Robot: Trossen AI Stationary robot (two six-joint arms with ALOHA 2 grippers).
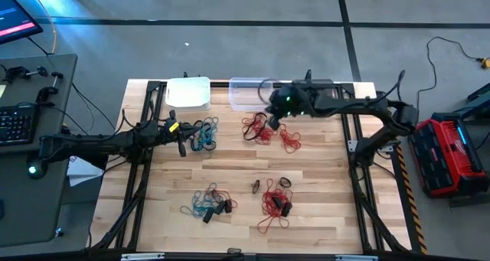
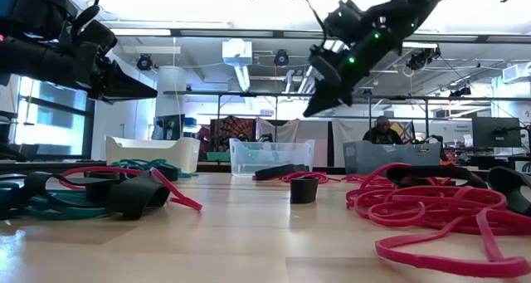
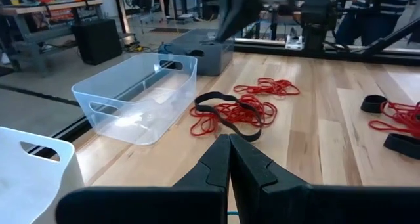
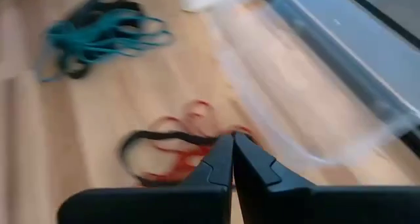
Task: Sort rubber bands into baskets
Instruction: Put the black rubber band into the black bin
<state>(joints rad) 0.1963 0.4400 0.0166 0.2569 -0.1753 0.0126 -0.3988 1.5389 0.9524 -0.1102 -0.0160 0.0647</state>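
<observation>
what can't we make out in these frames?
- Dark grey basket: the right arm covers it in the high view; only an end shows in the left wrist view.
- Right tool: shut; motion blur in its wrist view hides whether a band is caught.
- Left tool: shut; the teal bands beneath it are out of its wrist frame.
- Clear basket: looks empty; the white basket is cut off by the frame edge.

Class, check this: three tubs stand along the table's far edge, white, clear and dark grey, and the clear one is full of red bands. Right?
Not quite. The clear tub holds no bands; the left wrist view shows it empty, with the red bands lying on the table beside it. The white tub and dark grey tub stand as stated.
</observation>
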